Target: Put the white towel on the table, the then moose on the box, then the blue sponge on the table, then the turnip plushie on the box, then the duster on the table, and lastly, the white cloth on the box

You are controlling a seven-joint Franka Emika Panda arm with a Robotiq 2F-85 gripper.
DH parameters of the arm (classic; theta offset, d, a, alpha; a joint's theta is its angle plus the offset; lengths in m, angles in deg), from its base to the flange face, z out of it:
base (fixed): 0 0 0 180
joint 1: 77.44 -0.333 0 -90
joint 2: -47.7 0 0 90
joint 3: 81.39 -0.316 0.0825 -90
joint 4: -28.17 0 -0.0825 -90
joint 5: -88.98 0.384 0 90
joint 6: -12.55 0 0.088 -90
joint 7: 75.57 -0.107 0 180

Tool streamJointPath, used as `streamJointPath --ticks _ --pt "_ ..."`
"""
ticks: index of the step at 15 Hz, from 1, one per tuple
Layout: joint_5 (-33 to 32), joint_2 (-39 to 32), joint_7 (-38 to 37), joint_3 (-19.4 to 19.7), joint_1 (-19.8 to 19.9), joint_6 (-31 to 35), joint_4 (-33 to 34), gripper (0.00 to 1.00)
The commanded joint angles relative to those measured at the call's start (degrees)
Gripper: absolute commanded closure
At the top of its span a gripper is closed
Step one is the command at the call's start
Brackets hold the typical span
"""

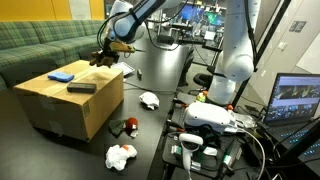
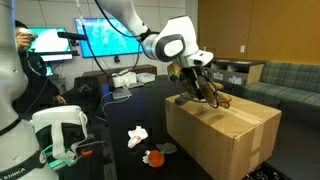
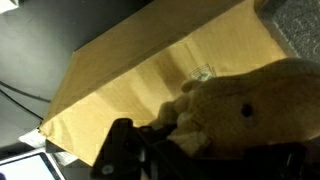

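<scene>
I was on the moose step, my gripper (image 2: 196, 82) pinching the moose (image 2: 207, 97) tight at a corner of the box (image 2: 230, 140) top, touching or just above I could not tell, so next I judged I should settle it down and spread my jaws.

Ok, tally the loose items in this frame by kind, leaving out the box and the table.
Plush toys: 2, moose and turnip plushie
White fabric pieces: 2, white cloth and white towel
Blue sponge: 1
Duster: 1
Total: 6
</scene>
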Motion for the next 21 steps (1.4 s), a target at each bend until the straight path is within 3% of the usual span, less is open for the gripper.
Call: streamJointPath --ticks 1,4,11,12,13,21 --pt "-4.8 -6.2 -9.6 4.7 -3.7 0.0 7.1 1.0" --pt "-7.8 -10.9 -17.7 8.5 -7.3 1.6 10.5 1.0" --pt "-8.0 -18.1 -24.5 11.7 -12.1 2.0 15.2 1.0" --pt "-8.2 -18.6 -25.2 12.3 -12.7 2.0 15.4 0.82" --pt "-8.5 -18.9 -25.4 12.8 -13.2 1.6 15.6 0.73" --pt "-13.8 -14.3 -23.8 14.1 -15.5 -0.7 13.6 0.14"
